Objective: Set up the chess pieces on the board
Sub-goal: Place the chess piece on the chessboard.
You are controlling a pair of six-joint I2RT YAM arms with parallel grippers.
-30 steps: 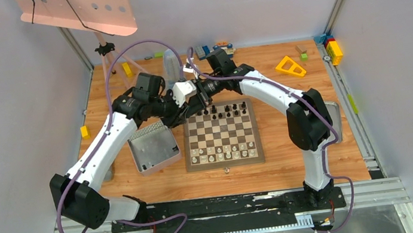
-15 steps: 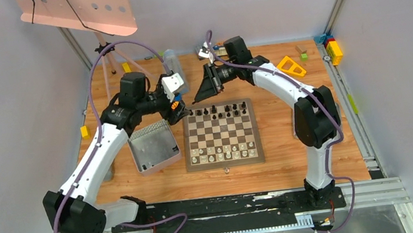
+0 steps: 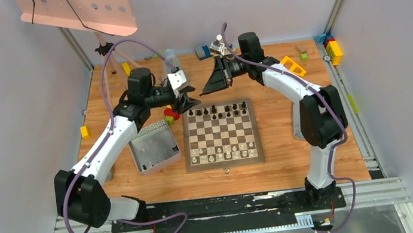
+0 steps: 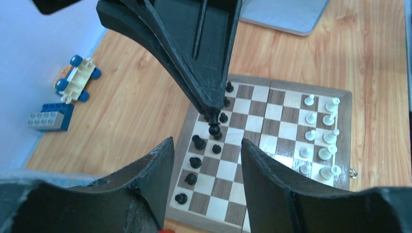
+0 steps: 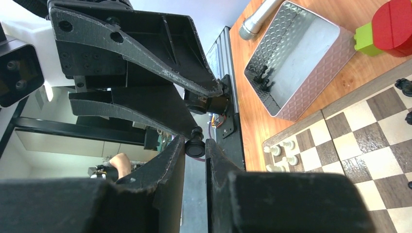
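The board (image 3: 225,163) lies mid-table with black chess pieces (image 3: 218,110) along its far row and white ones (image 3: 223,150) on the near rows. My right gripper (image 3: 208,90) hangs just beyond the board's far left corner, shut on a black piece (image 5: 195,147) that sticks out at its fingertips (image 4: 214,129). My left gripper (image 3: 189,102) faces it from the left, open and holding nothing. In the left wrist view its fingers (image 4: 155,174) frame the board's black rows (image 4: 194,160). The right gripper (image 5: 195,144) pinches the piece by its round base.
A grey metal tray (image 3: 150,145) left of the board holds a few black pieces (image 5: 262,77). A red and green block (image 3: 171,114) sits between tray and board. Blue blocks (image 3: 202,50), a yellow triangle (image 3: 290,66) and a pink stand (image 3: 78,10) lie further back.
The two grippers were close together over the board's far left corner; they are still close together. The left gripper has opened and risen, the right has risen too with the black piece.
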